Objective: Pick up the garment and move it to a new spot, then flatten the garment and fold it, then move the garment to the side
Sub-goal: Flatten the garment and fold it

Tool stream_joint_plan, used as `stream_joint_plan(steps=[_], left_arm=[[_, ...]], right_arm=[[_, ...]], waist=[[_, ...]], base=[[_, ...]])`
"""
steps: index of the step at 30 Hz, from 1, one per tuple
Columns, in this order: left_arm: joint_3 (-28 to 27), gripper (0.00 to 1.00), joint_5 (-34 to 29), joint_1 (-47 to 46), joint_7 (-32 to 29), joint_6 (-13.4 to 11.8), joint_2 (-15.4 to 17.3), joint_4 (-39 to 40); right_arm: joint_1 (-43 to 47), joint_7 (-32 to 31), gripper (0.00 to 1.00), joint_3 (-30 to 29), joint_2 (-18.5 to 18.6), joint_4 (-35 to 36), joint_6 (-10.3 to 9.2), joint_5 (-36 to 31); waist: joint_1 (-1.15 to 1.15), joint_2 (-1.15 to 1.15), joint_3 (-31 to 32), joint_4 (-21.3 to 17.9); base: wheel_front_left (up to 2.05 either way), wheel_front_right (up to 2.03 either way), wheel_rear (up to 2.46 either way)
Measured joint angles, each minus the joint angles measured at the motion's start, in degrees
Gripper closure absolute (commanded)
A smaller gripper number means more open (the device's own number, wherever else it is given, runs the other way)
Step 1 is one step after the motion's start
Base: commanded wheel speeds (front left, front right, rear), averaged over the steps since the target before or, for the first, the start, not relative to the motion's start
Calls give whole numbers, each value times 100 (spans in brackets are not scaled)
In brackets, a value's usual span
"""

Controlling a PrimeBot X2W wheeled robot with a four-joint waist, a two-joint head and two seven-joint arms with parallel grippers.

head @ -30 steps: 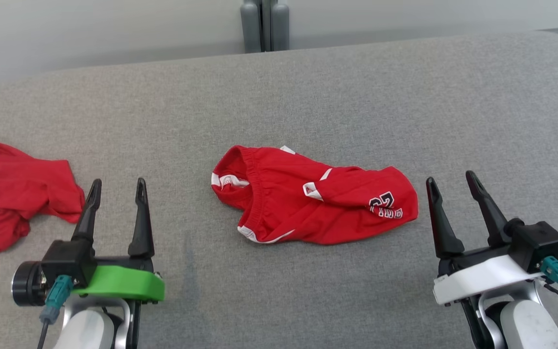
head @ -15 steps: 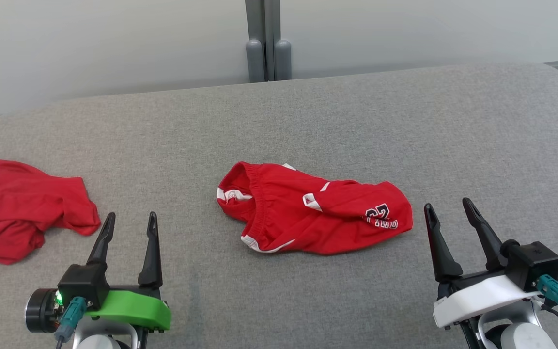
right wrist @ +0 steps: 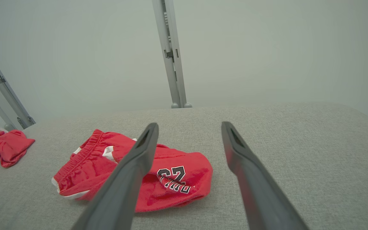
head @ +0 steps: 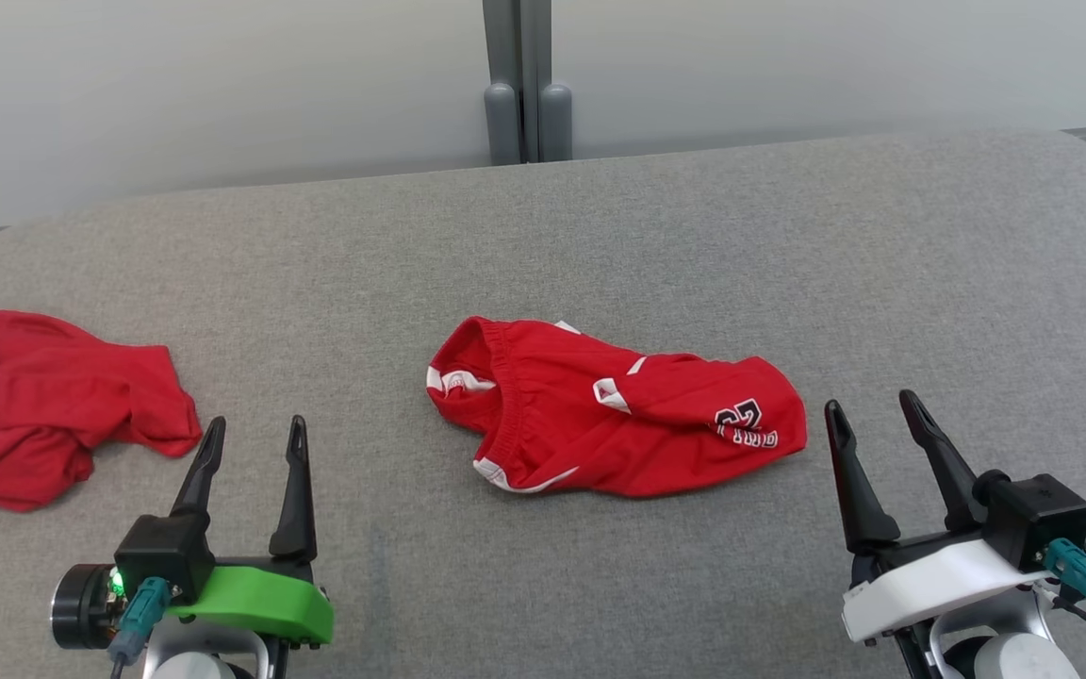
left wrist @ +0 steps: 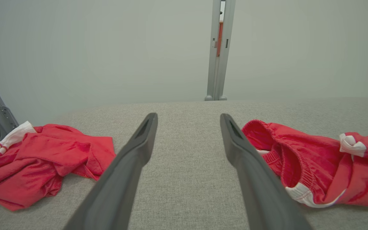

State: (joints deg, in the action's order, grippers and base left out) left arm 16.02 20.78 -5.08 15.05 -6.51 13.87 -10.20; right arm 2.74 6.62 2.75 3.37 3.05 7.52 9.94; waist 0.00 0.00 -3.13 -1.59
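A crumpled red garment (head: 614,420) with white trim and a dark number print lies in the middle of the grey padded surface (head: 600,236). It also shows as the garment (left wrist: 311,172) at the right of the left wrist view and the garment (right wrist: 171,179) left of centre in the right wrist view. My left gripper (head: 255,438) hovers open near the front left, apart from the cloth. My right gripper (head: 873,415) stands open just right of the garment's printed end, touching nothing.
A second red garment (head: 43,415) with a white patch lies bunched at the surface's left edge, also seen as the heap (left wrist: 43,159) in the left wrist view. A grey post (head: 519,85) and pale wall stand behind the far edge.
The whole head view has shifted down, so the camera has tilted up. Both grippers stay open and the garments lie as before.
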Motion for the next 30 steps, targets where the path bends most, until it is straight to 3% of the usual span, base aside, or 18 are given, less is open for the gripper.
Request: stream_joint_plan(steps=[8, 22, 28, 29, 30], left_arm=[[78, 0, -79, -236, 0, 44, -57, 101], [124, 0, -436, -983, 8, 221, -605, 389], [16, 0, -595, -1078, 8, 308, -759, 422], [-5, 0, -621, -1078, 8, 325, -771, 420], [-31, 0, -632, -1078, 8, 343, -779, 421]], right_arm=[[-48, -133, 0, 79, 111, -12, 0, -15], [-1116, -810, 0, 1214, 853, -631, 0, 7], [-1447, -1192, 0, 1461, 1151, -916, 0, -448], [-1470, -1254, 15, 1441, 1166, -958, 0, -516], [-1485, -1271, 67, 1416, 1163, -968, 0, -572]], waist=[[0, 0, -159, 161], [0, 0, -846, 938], [0, 0, -1149, 1257], [0, 0, -1195, 1293], [0, 0, -1231, 1318]], base=[[0, 0, 0], [0, 0, 0], [0, 0, 0], [0, 0, 0], [0, 0, 0]])
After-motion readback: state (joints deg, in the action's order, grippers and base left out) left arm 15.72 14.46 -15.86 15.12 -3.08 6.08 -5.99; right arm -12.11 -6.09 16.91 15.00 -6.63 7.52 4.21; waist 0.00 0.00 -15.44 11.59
